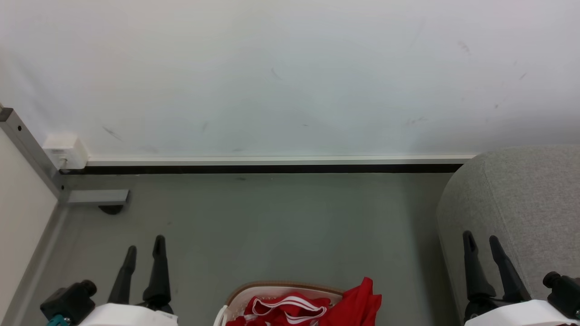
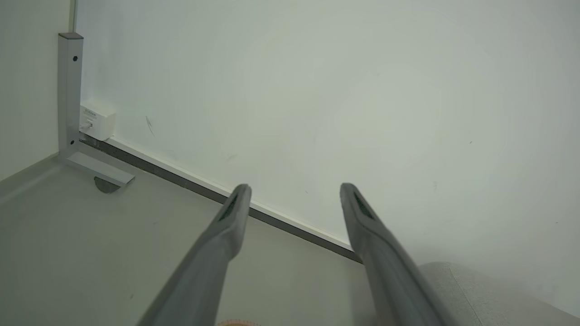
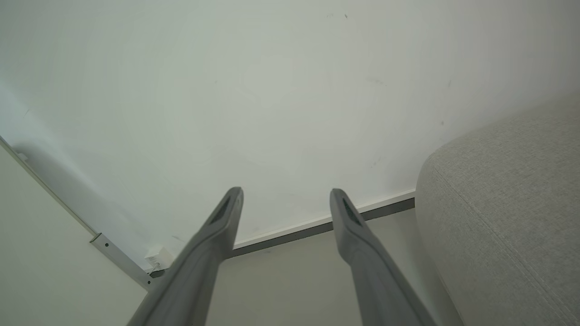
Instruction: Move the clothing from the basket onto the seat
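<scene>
The basket (image 1: 281,285) sits low on the grey floor (image 1: 272,217), close in front of the robot. From where I stand I see its far brown rim and a strip of its white wall. The clothing (image 1: 358,301) lies inside the basket in a red heap with white stripes, and one red fold stands up over the rim on the basket's right side.

To the right of the basket, and apart from it, stands the seat (image 1: 521,203), a broad light grey upholstered block with a rounded corner and a stitched seam.

The left gripper (image 1: 145,243) hangs to the left of the basket, above the floor. Its two dark fingers (image 2: 213,253) are spread wide apart and stand clear of both basket and clothing. The right gripper (image 1: 480,235) hangs to the right of the basket, just beside the seat's near corner. Its fingers (image 3: 376,271) are likewise parted and grip nothing.

Beyond the basket the floor runs to a white wall (image 1: 290,68), which has a pale skirting (image 1: 272,160) above a dark strip at its foot. Further off to the basket's left, a small white box (image 1: 65,149) sits at the foot of the wall. Beside the box, a grey metal post (image 1: 27,145) rises from a flat foot (image 1: 97,197) resting on the floor.
</scene>
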Controlling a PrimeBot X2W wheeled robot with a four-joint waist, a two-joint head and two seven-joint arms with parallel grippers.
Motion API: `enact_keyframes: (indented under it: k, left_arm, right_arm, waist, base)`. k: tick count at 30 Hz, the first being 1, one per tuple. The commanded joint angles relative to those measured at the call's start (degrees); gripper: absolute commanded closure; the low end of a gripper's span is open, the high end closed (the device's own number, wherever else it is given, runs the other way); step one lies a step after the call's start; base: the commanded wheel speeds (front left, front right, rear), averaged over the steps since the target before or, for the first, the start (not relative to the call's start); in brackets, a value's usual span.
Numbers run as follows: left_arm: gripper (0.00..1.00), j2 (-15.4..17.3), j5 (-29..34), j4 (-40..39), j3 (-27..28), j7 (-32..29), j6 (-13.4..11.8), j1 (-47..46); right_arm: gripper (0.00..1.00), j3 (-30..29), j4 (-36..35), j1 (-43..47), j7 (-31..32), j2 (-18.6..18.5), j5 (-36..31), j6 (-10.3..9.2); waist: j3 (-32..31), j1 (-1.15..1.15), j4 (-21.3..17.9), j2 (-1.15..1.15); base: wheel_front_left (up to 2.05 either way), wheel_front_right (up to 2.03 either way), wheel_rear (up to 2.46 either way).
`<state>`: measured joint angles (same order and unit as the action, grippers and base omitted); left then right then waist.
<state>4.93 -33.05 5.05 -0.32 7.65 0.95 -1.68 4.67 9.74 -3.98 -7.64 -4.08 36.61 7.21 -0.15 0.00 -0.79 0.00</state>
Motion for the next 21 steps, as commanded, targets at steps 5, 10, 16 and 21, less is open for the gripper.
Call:
enact_keyframes:
  k: [5,10,16,21]
  left_arm:
    - [0.00,0.8,4.0,-0.8,-0.1,1.1,-0.5,0.4]
    - [0.00,0.9,6.9,-1.0,-0.2,1.8,-0.9,0.8]
    - [0.00,0.9,10.4,-1.6,-0.3,2.7,-1.1,1.2]
    - [0.00,1.0,13.1,-2.0,-0.3,3.3,-1.1,1.5]
  right_arm:
    - [0.00,1.2,0.2,-0.5,-1.1,-0.8,-2.6,0.27]
    - [0.00,1.8,0.5,-0.6,-1.8,-1.0,-5.7,0.29]
    - [0.00,1.9,0.7,-0.6,-2.7,-0.9,-9.6,0.30]
    - [0.00,1.5,0.5,-0.7,-3.3,-0.7,-12.8,0.32]
  waist:
    - [0.1,0.00,-0.1,0.00]
    - [0.1,0.00,-0.3,0.00]
    - [0.0,0.00,-0.4,0.00]
    - [0.0,0.00,-0.6,0.00]
  base:
    - [0.00,0.00,0.00]
    - [0.00,0.00,0.00]
    - [0.00,0.00,0.00]
    - [0.00,0.00,0.00]
